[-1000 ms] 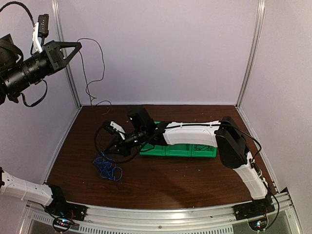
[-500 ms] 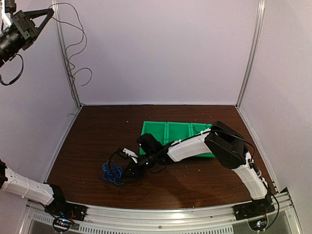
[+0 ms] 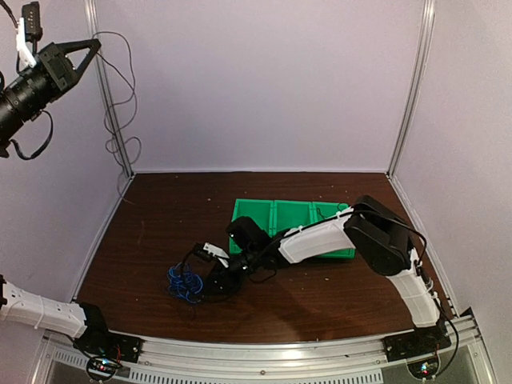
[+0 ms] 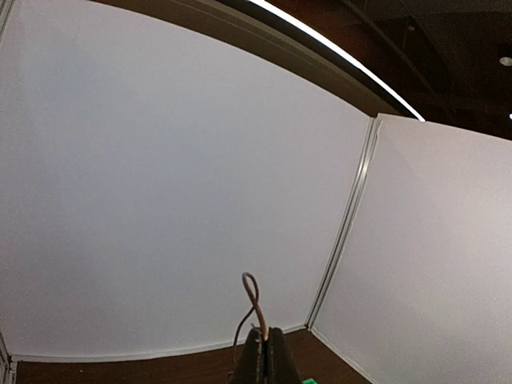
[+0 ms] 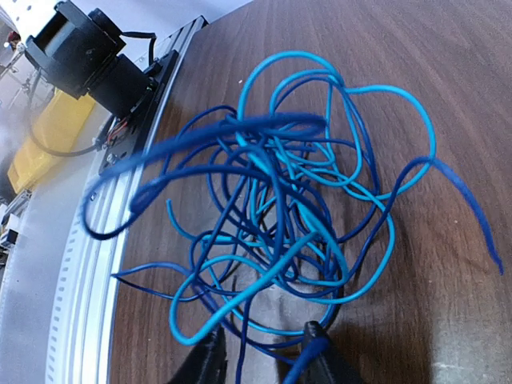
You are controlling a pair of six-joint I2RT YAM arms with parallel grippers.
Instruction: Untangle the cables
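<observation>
A fist-sized tangle of blue cables (image 3: 183, 282) lies on the brown table near the front left. My right gripper (image 3: 210, 280) is low beside it, on its right. In the right wrist view the light and dark blue cables (image 5: 296, 208) fill the frame, and the right gripper (image 5: 262, 358) stands open with blue strands running between and over its fingertips (image 5: 210, 360). High at the upper left, my left gripper (image 3: 90, 46) is shut on a thin dark cable (image 3: 134, 80) that dangles down the back-left corner. The left wrist view shows the left gripper (image 4: 266, 340) pinching a small loop of that cable (image 4: 253, 294).
A green tray (image 3: 272, 214) with three compartments sits mid-table, partly under the right arm. White walls enclose the back and both sides. The left arm's base (image 5: 84, 56) and the aluminium front rail (image 5: 88, 264) lie just beyond the blue tangle.
The right gripper dropped toward the front right onto the blue tangle and opened its jaws. The left gripper swung up and left with the dark cable, lifting its end off the table.
</observation>
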